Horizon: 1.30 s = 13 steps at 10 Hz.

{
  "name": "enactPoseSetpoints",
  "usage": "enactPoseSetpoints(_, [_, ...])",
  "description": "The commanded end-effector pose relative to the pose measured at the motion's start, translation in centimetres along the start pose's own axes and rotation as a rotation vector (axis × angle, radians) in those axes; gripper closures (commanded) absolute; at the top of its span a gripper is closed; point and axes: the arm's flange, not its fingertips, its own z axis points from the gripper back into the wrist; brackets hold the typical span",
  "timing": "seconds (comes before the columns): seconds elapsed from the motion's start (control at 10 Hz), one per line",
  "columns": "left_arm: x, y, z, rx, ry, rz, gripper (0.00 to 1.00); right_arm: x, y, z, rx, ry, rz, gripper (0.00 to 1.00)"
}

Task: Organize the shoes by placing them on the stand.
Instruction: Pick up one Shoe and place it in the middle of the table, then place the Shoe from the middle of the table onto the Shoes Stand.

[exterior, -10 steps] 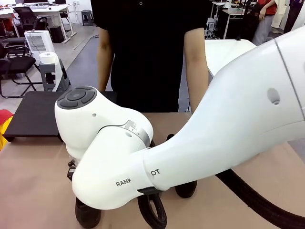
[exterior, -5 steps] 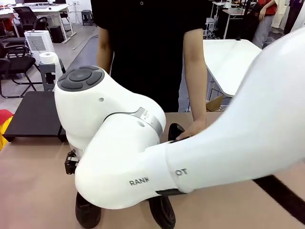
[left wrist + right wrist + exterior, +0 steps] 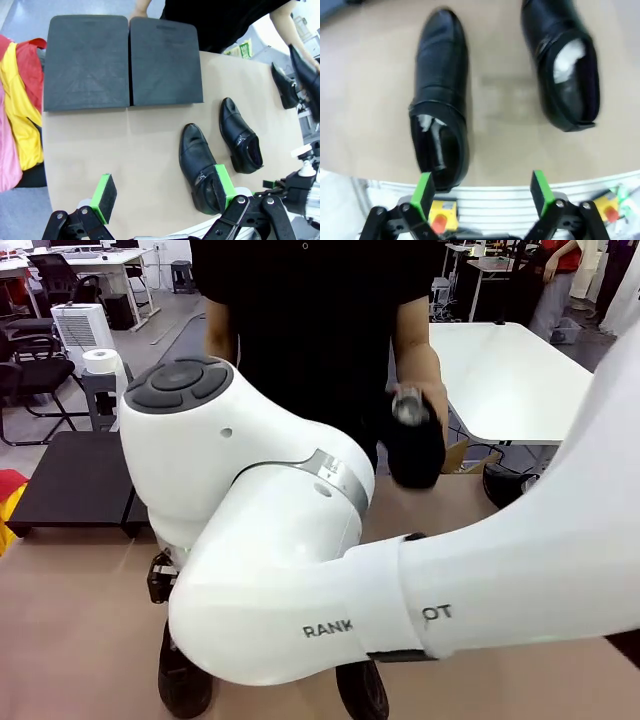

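Stand (image 3: 125, 65): bare, beyond the fingers of the left gripper (image 3: 165, 192), no shoe on it yet. Left fingers stand wide apart and empty above the desk (image 3: 115, 145). Nearest shoe (image 3: 197, 165) lies right beside one finger's pad, second shoe (image 3: 240, 135) just past it, toes toward the stand. Right gripper (image 3: 481, 192): fingers apart, holding nothing; two shoes lie ahead of its tips. A person's hand (image 3: 420, 390) holds a third shoe (image 3: 415, 445) up off the desk. Read the step as the first pick. Next you need to centre open fingers over one shoe, descend, then close across its opening.
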Motion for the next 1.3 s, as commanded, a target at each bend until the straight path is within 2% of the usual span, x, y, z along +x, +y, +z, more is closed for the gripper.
enactPoseSetpoints(0.0, [0.0, 0.1, 0.1, -0.015, 0.001, -0.009, 0.00, 1.3, -5.2, 3.8, -0.004, -0.035, -0.037, 0.00])
enactPoseSetpoints(0.2, [0.0, 0.1, 0.1, -0.015, 0.001, -0.009, 0.00, 3.0, -10.9, 5.9, -0.020, -0.050, -0.063, 0.00])
enactPoseSetpoints(0.5, [0.0, 0.1, 0.1, -0.015, 0.001, -0.009, 0.00, 5.4, -18.3, 5.9, 0.013, 0.038, -0.021, 0.00])
enactPoseSetpoints(0.6, [0.0, 0.1, 0.1, -0.015, 0.001, -0.009, 0.00, 4.9, -13.5, 6.4, -0.018, -0.026, -0.073, 0.00])
enactPoseSetpoints(1.2, [0.0, 0.1, 0.1, -0.015, 0.001, -0.009, 0.00, 4.9, -13.5, 6.4, -0.018, -0.026, -0.073, 0.00])
